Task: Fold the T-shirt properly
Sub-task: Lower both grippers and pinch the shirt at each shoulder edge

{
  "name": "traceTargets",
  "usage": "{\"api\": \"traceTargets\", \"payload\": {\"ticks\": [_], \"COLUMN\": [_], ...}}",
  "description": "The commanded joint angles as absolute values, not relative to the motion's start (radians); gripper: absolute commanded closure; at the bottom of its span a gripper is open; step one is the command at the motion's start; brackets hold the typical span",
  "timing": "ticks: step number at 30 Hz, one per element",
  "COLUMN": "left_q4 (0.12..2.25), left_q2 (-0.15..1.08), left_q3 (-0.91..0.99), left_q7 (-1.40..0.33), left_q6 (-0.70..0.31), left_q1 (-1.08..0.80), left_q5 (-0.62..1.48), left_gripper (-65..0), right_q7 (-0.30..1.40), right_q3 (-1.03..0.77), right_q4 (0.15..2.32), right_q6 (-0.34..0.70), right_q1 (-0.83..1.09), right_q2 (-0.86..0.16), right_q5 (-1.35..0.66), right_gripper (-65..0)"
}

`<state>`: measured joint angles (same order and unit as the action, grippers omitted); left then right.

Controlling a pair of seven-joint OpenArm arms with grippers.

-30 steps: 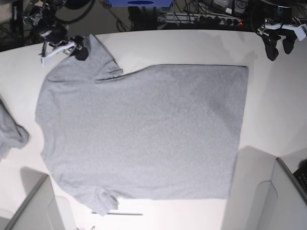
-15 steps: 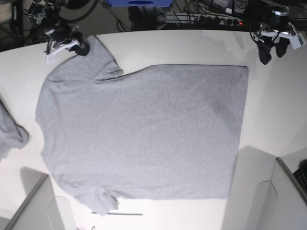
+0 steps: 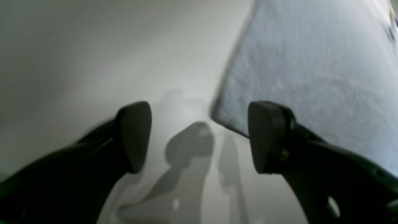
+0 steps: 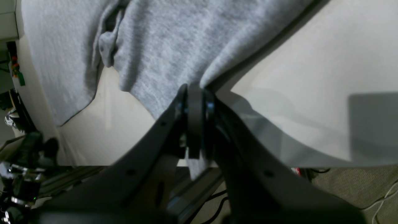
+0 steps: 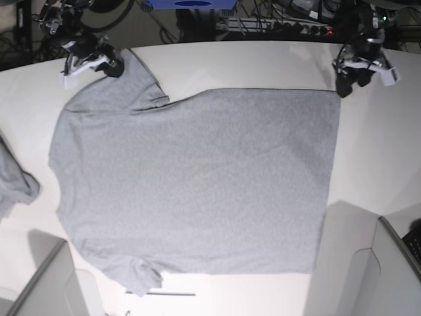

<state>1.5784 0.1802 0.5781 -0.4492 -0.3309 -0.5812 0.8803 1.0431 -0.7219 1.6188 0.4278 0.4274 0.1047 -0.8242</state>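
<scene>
The heather-grey T-shirt lies flat on the white table, plain side up, collar end at the left and hem at the right. My right gripper is shut on the edge of the far sleeve; the right wrist view shows the jaws pinching the cloth at the table's edge. My left gripper is open just above the far hem corner. In the left wrist view, the gripper is low over the table with the shirt corner just ahead between the fingers.
A second bunched grey cloth lies at the table's left edge. Grey bins stand at the front left and front right. Cables and a power strip run behind the table's far edge.
My left gripper has moved left and down from the far right corner of the table to the shirt's hem corner. My right gripper has shifted slightly toward the far edge, holding the sleeve.
</scene>
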Motion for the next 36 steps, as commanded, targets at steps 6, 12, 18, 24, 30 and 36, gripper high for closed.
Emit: {"api": "traceTargets", "payload": {"ticks": [6,12,18,24,30,36], "left_q4": [1.531,1.504,1.504,1.504,1.471,1.461], "left_q2": [0.191,0.194,0.180,0.165,0.166,0.168], "left_q3": [0.585,0.519,0.492,0.490,0.464,0.464], "left_q7": [-0.515,-0.549,-0.549,-0.549,-0.549,-0.549], "left_q6": [-0.335,-0.335,-0.335,-0.335,-0.335,-0.335], "left_q1": [-0.512,-0.476,-0.476,-0.475,-0.455,-0.455], "left_q5": [0.891,0.891,0.895,0.897,0.897,0.895], "left_gripper": [-46.2,-46.2,-46.1,-35.4,-22.5,-4.9], "right_q7": [1.086,1.086,1.086,1.086,1.086,1.084], "right_q3": [-0.723,-0.725,-0.725,-0.723,-0.725,-0.725], "right_q4": [1.609,1.610,1.610,1.610,1.610,1.610], "right_q6": [0.409,0.409,0.409,0.409,0.409,0.409], "right_q1": [0.441,0.441,0.441,0.440,0.427,0.427], "right_q2": [0.104,0.102,0.102,0.088,0.088,0.087], "right_q5": [-0.725,-0.725,-0.725,-0.725,-0.723,-0.722], "right_gripper": [0.0,0.0,0.0,0.0,0.0,0.0]}}
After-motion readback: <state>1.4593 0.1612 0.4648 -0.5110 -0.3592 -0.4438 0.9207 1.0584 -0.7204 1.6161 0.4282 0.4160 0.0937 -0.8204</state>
